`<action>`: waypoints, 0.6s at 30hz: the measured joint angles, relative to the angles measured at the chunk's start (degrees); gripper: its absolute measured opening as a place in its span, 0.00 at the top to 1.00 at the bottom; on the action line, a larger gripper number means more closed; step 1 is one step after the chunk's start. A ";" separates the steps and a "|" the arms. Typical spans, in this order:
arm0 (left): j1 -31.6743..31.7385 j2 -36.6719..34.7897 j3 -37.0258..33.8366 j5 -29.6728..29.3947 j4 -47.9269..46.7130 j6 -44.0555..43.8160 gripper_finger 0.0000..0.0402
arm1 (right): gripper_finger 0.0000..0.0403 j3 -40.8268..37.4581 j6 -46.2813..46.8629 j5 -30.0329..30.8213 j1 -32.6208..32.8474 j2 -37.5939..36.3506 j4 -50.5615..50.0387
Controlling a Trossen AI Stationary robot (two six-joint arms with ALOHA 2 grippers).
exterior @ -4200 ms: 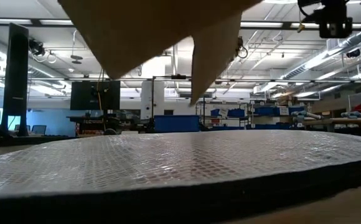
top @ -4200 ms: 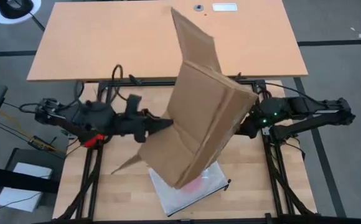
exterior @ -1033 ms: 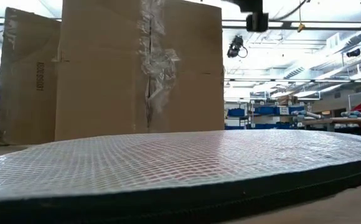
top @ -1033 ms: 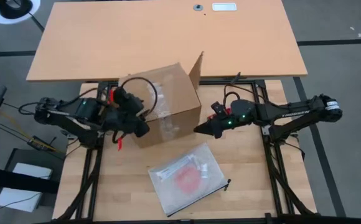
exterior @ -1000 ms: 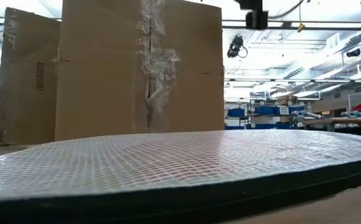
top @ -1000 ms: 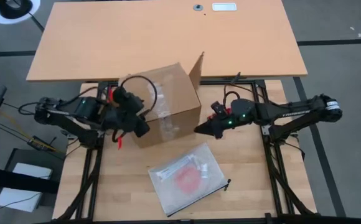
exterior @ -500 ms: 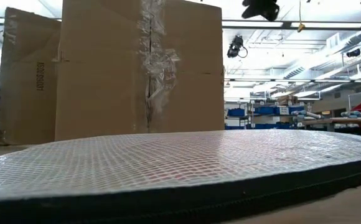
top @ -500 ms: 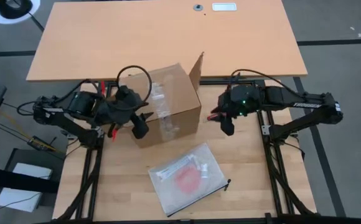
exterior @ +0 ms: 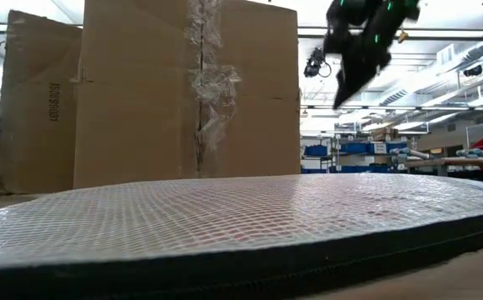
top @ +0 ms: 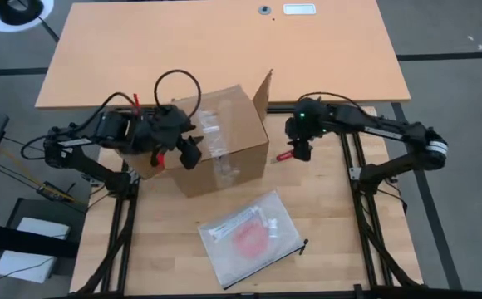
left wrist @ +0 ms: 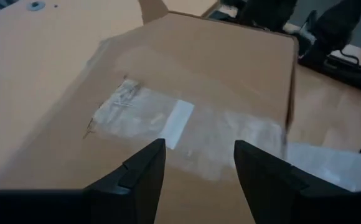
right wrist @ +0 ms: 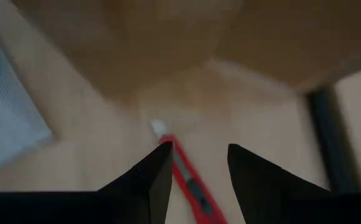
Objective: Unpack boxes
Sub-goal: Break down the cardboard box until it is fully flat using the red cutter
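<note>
The cardboard carton (top: 220,139) stands near the middle of the high view, on the light table (top: 341,232), taped face up and one flap raised at its 1 o'clock corner. The left gripper (top: 188,154) hangs at the carton's 9 o'clock edge, fingers spread and holding nothing. The right gripper (top: 301,152) sits at the carton's 3 o'clock, over a red-handled box cutter (top: 284,155). At 6 o'clock lies a clear zip bag (top: 249,237) with a red item inside; whether the carton contains anything cannot be told.

In the low view the carton (exterior: 187,92) stands upright behind the bag (exterior: 225,221), crumpled tape down its seam; the right gripper (exterior: 341,96) hangs beside it.

The left wrist view shows the fingers (left wrist: 144,171) parted above the taped panel.

The right wrist view shows the fingers (right wrist: 152,177) apart, the cutter (right wrist: 183,177) lying on the table between them, not pinched. Likely risks: a poorly centred close could skid the cutter away, and a blade driven deep could damage whatever remains inside.
</note>
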 joint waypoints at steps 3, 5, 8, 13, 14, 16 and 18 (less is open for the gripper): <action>1.48 0.00 0.00 1.36 0.01 -0.04 0.50 | 0.59 -2.85 -3.77 -5.40 -3.48 3.52 1.16; 2.13 0.00 0.00 1.87 0.06 -0.45 0.50 | 0.58 -4.46 -5.53 -8.74 -5.29 5.98 2.52; 2.68 0.05 -0.18 3.09 0.13 -1.32 0.50 | 0.54 -6.74 -8.01 -11.08 -7.17 9.27 4.50; 2.96 0.17 -0.26 4.83 -0.02 -1.53 0.50 | 0.45 -8.74 -13.97 -10.53 -9.24 13.34 6.44; 2.96 0.16 -0.26 4.84 -0.03 -1.53 0.50 | 0.43 -9.13 -15.71 -9.55 -9.48 14.00 6.64; 2.93 0.17 -0.26 4.84 -0.02 -1.53 0.50 | 0.40 -9.89 -18.82 -7.46 -9.78 15.49 7.67; 2.93 0.17 -0.26 4.87 -0.06 -1.74 0.50 | 0.39 -10.92 -20.73 -6.88 -10.15 17.09 8.22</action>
